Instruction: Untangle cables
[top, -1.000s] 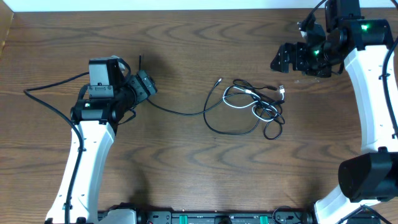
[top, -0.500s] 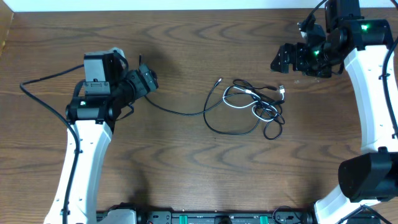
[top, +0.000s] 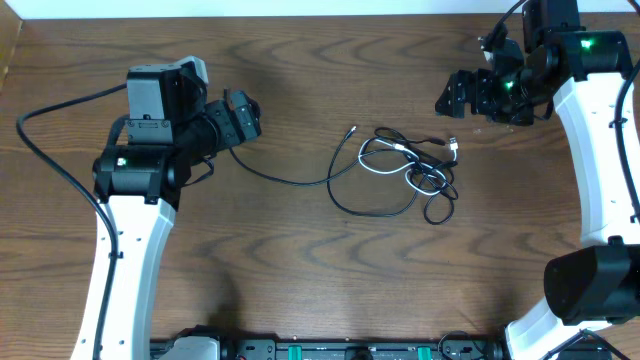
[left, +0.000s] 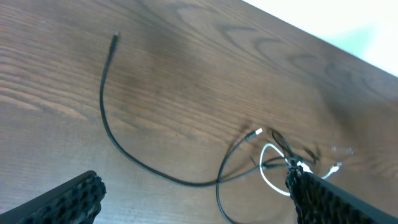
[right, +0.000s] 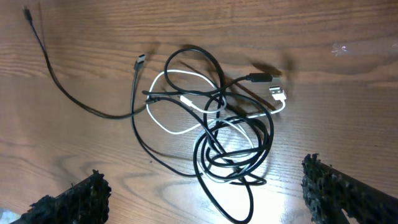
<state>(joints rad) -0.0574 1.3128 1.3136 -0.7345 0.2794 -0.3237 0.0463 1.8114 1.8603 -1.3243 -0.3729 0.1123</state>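
Observation:
The cables (top: 410, 170) lie in a tangle on the wooden table right of centre: black loops knotted with one short white cord (right: 180, 109). A long black strand (top: 290, 180) trails left from the tangle and passes under my left gripper (top: 245, 115). In the left wrist view this strand (left: 115, 134) lies flat and its plug end (left: 115, 37) is free. The left gripper (left: 193, 208) hovers open above it, empty. My right gripper (top: 452, 97) hangs open up and to the right of the tangle. In its wrist view the tangle (right: 217, 130) sits just ahead of the empty right gripper (right: 205, 186).
A thick black arm cable (top: 50, 110) loops out to the left of the left arm. The table's far edge (top: 300, 14) runs along the top. Robot base hardware (top: 300, 350) lines the front edge.
The left arm has swung up and back, carrying its gripper slightly toward the far edge, and its jaws have widened a little. The right arm and the tangle have not moved.

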